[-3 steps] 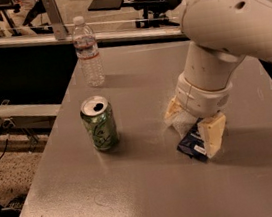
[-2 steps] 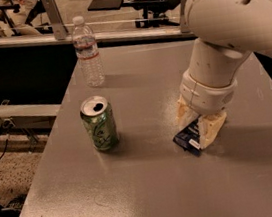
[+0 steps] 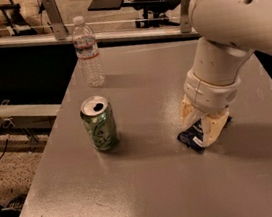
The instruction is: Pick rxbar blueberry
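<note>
The rxbar blueberry (image 3: pixel 189 138), a flat dark navy wrapper, lies on the grey table (image 3: pixel 151 179) at the right of centre. My gripper (image 3: pixel 202 129) comes down on it from above, under the big white arm (image 3: pixel 225 22). Its cream fingers (image 3: pixel 215 126) stand on either side of the bar and are closed on it. Most of the bar is hidden by the fingers; only its near-left end and the tip of its far-right end show. The bar still rests on the table.
A green soda can (image 3: pixel 99 123) stands upright left of the bar. A clear water bottle (image 3: pixel 88 51) stands at the table's far left. A rail and dark furniture run behind the table's far edge.
The arm has shifted slightly to the right and the fingers have drawn together around the bar. The can and bottle have not moved.
</note>
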